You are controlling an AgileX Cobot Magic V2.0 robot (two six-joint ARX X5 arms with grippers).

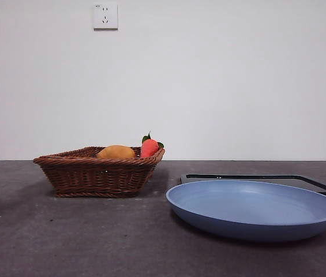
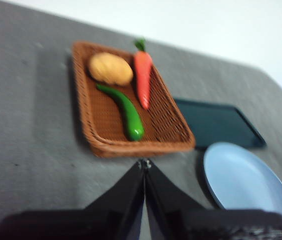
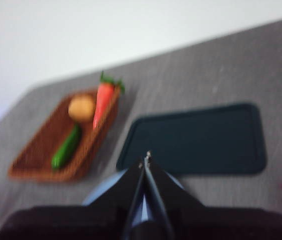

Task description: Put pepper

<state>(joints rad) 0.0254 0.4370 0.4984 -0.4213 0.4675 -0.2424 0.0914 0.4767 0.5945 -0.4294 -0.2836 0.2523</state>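
Pepper [image 2: 125,110] lies in wicker basket [image 2: 166,131] beside potato [image 2: 110,68] and carrot [image 2: 142,77]. Grey surface [image 1: 64,236], white wall with socket [image 1: 105,16]; blue plate [image 1: 255,209] next to dark tray [image 3: 195,140]. Left gripper [image 2: 144,163] and right gripper [image 3: 147,156] hover above, jaws pressed together, holding nothing.
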